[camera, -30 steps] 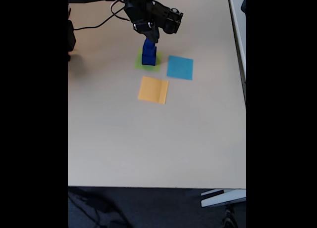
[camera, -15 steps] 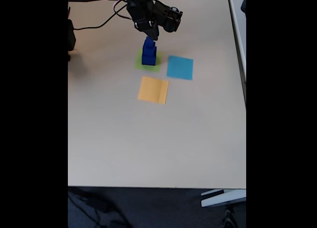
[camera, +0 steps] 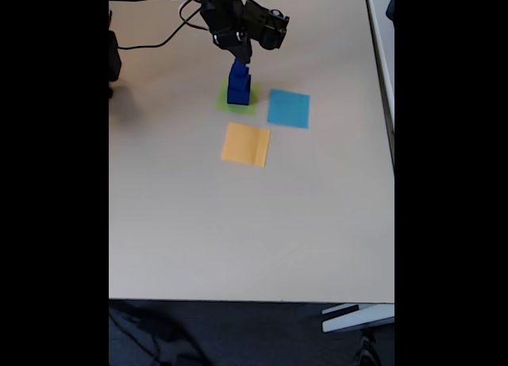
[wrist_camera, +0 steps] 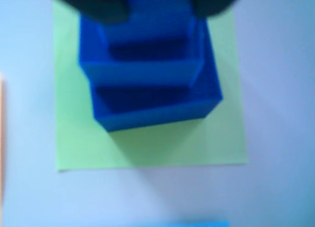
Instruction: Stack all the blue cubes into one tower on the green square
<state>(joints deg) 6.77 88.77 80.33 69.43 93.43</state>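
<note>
The blue cubes (wrist_camera: 147,84) stand as a stepped, dark-blue tower on the green square (wrist_camera: 74,138), biggest at the bottom, each smaller one set toward the far edge. The gripper (camera: 243,58) is at the top; whether its jaws grip anything I cannot tell.

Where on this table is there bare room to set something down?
The table is bare below the orange square, toward its near edge. It's crowded at the top, where the gripper hangs over the blue cubes on the green square, beside the cyan square.
</note>
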